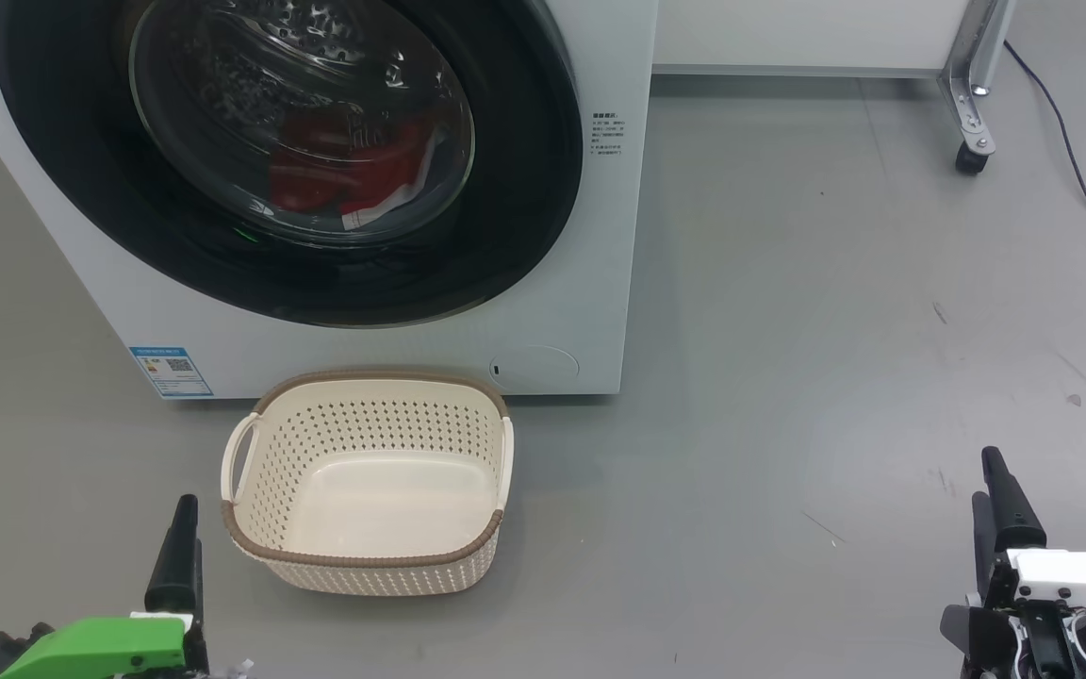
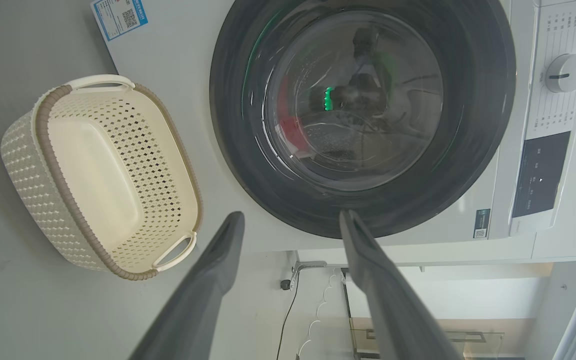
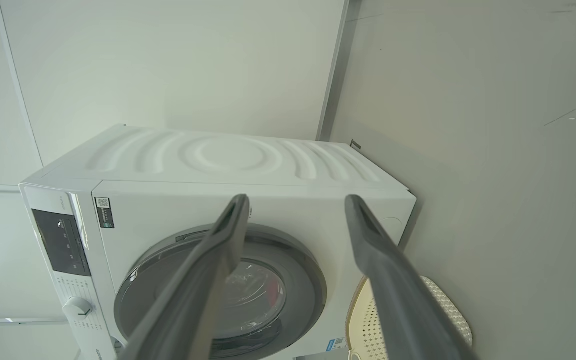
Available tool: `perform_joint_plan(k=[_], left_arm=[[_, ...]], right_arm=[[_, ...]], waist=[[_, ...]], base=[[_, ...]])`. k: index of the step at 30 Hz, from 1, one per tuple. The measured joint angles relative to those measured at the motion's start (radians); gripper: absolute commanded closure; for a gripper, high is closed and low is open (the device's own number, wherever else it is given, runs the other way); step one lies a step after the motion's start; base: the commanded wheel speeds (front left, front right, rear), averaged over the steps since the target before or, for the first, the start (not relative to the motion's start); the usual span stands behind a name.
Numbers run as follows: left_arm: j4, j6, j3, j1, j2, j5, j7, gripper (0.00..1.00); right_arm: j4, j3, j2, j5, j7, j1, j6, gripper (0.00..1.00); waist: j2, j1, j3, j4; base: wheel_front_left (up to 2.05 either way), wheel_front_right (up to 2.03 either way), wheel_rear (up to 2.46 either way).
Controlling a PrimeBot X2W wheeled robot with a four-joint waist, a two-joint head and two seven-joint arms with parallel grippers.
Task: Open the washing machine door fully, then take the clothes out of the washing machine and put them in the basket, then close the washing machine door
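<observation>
Grey floor [image 1: 788, 283], basket [image 1: 354, 558] empty, washing machine door [image 1: 524, 207] shut, clothes [image 1: 383, 170] inside: nothing done. My left gripper [image 2: 292, 214] and right gripper [image 3: 296, 197] are open, holding nothing.

Scuffed grey floor [image 1: 788, 330]; metal leg [image 1: 977, 47] on black caster [image 1: 971, 160], upper right; dark cable [image 1: 1076, 174] just beside.

Head looks down; wrists face washing machine [image 1: 364, 356] front (all share basket [image 1: 364, 577]).

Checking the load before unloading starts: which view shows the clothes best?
Head view: the clothes lie red, white-trimmed, behind the closed washing machine door. The left wrist view gives a thin red strip amid reflections; the right wrist view, a small red patch.
</observation>
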Motion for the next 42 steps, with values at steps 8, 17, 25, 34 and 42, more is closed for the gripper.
perform_joint_plan(k=[8, 17, 25, 34, 42], left_arm=[[-0.029, 0.0, 0.001, -0.002, 0.002, 0.056, -0.026, 0.0], [-0.082, 0.0, 0.003, -0.006, 0.006, 0.198, -0.059, 0.0], [-0.118, 0.0, -0.02, -0.009, 0.014, 0.379, -0.089, 0.0], [-0.145, 0.0, -0.06, -0.009, 0.029, 0.621, -0.121, 0.0], [-0.145, 0.02, -0.111, -0.008, 0.039, 0.83, -0.148, 0.0]], right_arm=[[-0.046, 0.001, -0.003, -0.072, -0.026, 0.0, 0.0, 0.0], [-0.112, 0.016, -0.007, -0.228, -0.06, 0.0, 0.0, 0.0], [-0.14, 0.036, -0.008, -0.36, -0.088, 0.001, 0.0, 0.0], [-0.157, 0.061, -0.02, -0.527, -0.116, 0.004, -0.01, 0.0], [-0.157, 0.106, -0.03, -0.676, -0.146, 0.022, -0.027, 0.0]], waist=[[0.0, 0.0, -0.006, 0.001], [0.0, 0.0, -0.013, 0.008], [0.0, 0.0, -0.014, 0.015], [0.0, 0.0, -0.013, 0.021], [0.0, 0.0, -0.012, 0.023]], base=[[0.0, 0.0, 0.0], [0.0, 0.0, 0.0], [0.0, 0.0, 0.0], [0.0, 0.0, 0.0], [0.0, 0.0, 0.0]])
